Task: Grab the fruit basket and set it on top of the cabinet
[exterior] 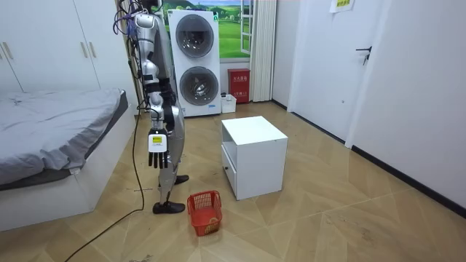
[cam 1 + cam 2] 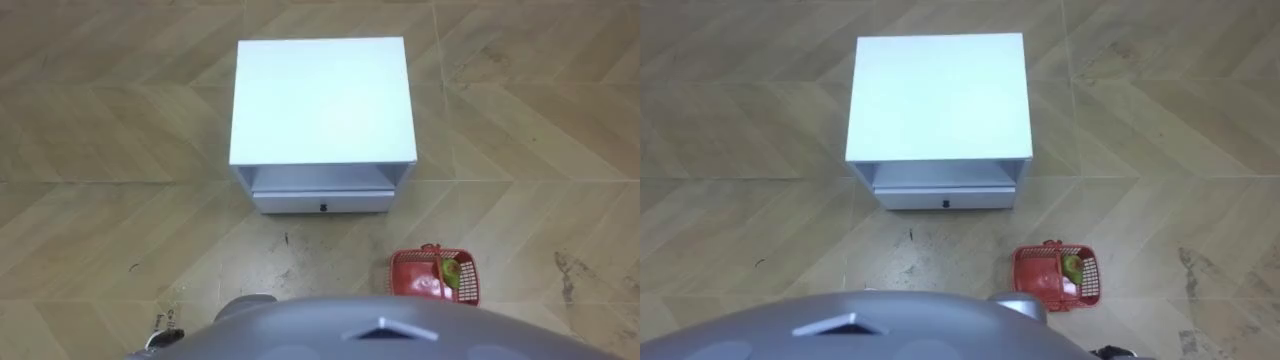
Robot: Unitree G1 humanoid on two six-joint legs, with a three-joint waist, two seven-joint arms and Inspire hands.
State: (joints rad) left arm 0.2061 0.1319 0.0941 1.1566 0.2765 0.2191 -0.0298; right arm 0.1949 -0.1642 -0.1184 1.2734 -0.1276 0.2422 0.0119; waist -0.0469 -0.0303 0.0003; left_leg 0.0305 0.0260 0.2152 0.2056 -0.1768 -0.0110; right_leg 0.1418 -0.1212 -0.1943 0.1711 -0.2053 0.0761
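Observation:
The red plastic fruit basket (image 2: 435, 277) stands on the wooden floor to my front right, just off the right front corner of the white nightstand (image 2: 322, 100). It holds a green fruit (image 2: 452, 270) and something red. In the room view the basket (image 1: 204, 211) sits a short step in front of my feet, and I stand upright facing the nightstand. My right hand (image 1: 157, 149) hangs at my side at thigh height, well above the basket, with straight fingers and nothing in it. A small part of my left hand (image 2: 160, 335) shows at the lower left edge.
The nightstand (image 1: 253, 156) has an open shelf above a closed drawer (image 2: 322, 203). A bed (image 1: 58, 138) lies behind me. Stacked washing machines (image 1: 195, 62) stand by the far wall, and a door (image 1: 368, 65) is on the room view's right. Bare floor surrounds the basket.

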